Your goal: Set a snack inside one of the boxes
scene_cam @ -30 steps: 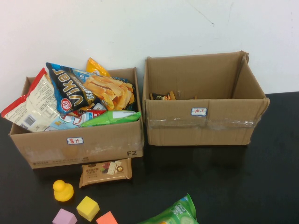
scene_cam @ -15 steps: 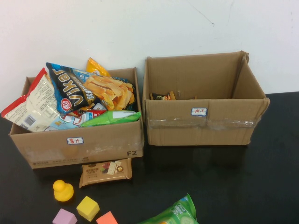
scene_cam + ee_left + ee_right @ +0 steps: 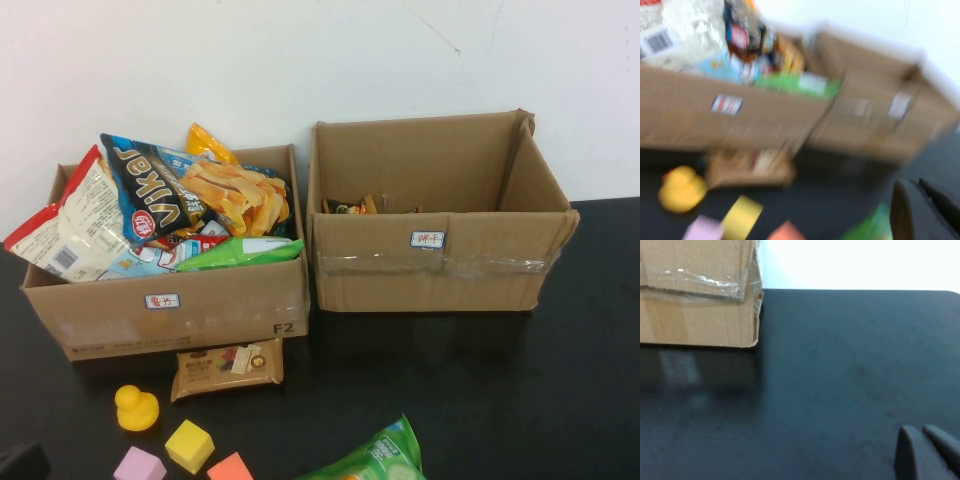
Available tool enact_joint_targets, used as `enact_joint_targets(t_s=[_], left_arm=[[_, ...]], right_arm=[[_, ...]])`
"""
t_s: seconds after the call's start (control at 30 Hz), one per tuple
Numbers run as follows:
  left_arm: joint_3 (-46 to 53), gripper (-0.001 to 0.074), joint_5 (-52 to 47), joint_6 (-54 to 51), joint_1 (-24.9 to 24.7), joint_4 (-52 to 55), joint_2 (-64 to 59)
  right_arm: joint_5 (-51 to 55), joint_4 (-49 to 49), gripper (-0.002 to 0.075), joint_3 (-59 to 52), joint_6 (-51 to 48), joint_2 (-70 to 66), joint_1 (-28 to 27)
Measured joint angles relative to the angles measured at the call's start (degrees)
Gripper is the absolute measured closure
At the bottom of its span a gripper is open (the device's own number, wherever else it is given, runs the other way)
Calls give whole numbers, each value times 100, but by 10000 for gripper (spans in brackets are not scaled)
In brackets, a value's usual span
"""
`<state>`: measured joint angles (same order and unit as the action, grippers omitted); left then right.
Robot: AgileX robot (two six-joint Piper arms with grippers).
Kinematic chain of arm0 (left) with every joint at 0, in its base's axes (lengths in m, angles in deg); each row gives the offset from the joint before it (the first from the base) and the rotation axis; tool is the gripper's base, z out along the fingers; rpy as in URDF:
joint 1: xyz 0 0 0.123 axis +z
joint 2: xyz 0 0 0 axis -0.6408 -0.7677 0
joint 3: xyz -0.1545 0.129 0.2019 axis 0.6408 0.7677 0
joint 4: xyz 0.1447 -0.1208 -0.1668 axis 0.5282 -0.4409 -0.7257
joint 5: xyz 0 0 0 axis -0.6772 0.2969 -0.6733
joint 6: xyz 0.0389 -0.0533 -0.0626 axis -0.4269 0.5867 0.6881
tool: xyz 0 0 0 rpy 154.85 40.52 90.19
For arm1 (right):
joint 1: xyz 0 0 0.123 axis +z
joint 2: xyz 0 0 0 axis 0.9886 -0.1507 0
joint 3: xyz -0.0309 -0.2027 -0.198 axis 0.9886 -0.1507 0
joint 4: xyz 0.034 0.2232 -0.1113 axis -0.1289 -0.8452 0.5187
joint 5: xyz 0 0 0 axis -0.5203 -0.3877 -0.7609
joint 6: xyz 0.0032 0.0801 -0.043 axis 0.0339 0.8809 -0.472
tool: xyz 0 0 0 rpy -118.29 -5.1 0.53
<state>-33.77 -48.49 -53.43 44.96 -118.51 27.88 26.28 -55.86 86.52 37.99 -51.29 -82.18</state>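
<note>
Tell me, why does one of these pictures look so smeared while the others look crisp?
The left wrist view is smeared, likely by camera motion: the full cardboard box and yellow rubber duck both streak. The high view is sharp, with glare on the emptier cardboard box's tape. The right wrist view is crisp too, showing a soft sheen on the black table beside the right gripper.

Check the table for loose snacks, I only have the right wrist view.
Observer: A brown packet lies in front of the left box.
Operator: Any others?
Observer: A green bag at the near edge, mid-table.
Operator: My right gripper is well above bare table beside the right box, jaws shut. Left gripper?
Observer: The left gripper is at the near left corner, above the table, facing the left box.
</note>
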Motion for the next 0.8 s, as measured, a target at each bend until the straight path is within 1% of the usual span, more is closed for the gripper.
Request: enact_joint_targets(t_s=[0.1, 0.2, 0.27, 0.33, 0.4, 0.43, 0.5, 0.6, 0.63, 0.67, 0.73, 0.8], left_arm=[[-893, 738, -1090, -399, -11, 736, -1016], [-1553, 738, -1824, -1425, -128, 826, -2054], [-1897, 738, -2033, -2081, -367, 686, -2675], [-2136, 738, -2110, -2568, -799, 646, -3357], [-2337, 737, -2118, -2844, -1383, 787, -4007], [-2403, 737, -2093, -2871, -1648, 913, -4259], [-2523, 737, -1953, -2782, -2353, 1355, -4866], [-2621, 720, -1607, -2373, -3294, 2073, -5640], [-2649, 696, -1489, -2245, -3583, 2292, -5896], [-2679, 657, -1362, -2104, -3838, 2472, -6145], [-2746, 545, -1119, -1905, -4196, 2649, -6575], [-2817, 363, -852, -1742, -4469, 2702, -7023]], right_arm=[[0, 0, 727, 0, 0, 0, 0], [0, 0, 727, 0, 0, 0, 0], [0, 0, 727, 0, 0, 0, 0], [0, 0, 727, 0, 0, 0, 0], [0, 0, 727, 0, 0, 0, 0], [0, 0, 727, 0, 0, 0, 0], [0, 0, 727, 0, 0, 0, 0], [0, 0, 727, 0, 0, 0, 0], [0, 0, 727, 0, 0, 0, 0], [0, 0, 727, 0, 0, 0, 0], [0, 0, 727, 0, 0, 0, 0], [0, 0, 727, 0, 0, 0, 0]])
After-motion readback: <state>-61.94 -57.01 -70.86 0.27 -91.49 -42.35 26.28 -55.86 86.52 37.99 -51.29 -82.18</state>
